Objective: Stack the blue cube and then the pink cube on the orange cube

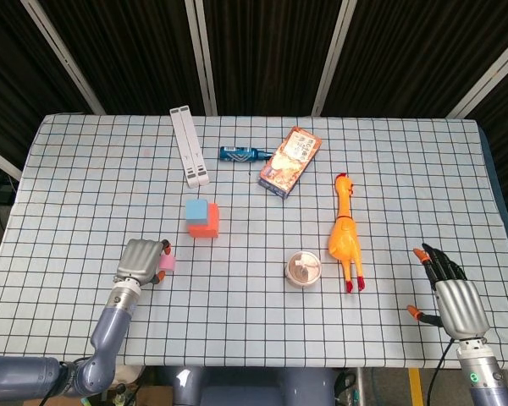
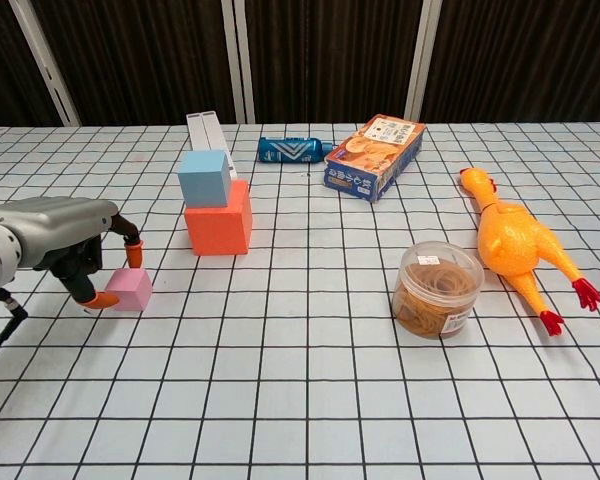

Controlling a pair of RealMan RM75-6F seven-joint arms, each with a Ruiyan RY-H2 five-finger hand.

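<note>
Now close left hand [image 2: 75,250] fingers, spread around pink cube [image 2: 128,289], squarely on opposite faces; lift clear toward blue cube [image 2: 203,177], left of centre.

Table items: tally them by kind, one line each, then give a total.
Cubes: 3, blue cube, orange cube, pink cube
White folding stand: 1
Blue can: 1
Snack box: 1
Rubber chicken: 1
Tub of rubber bands: 1
Total: 8
</note>
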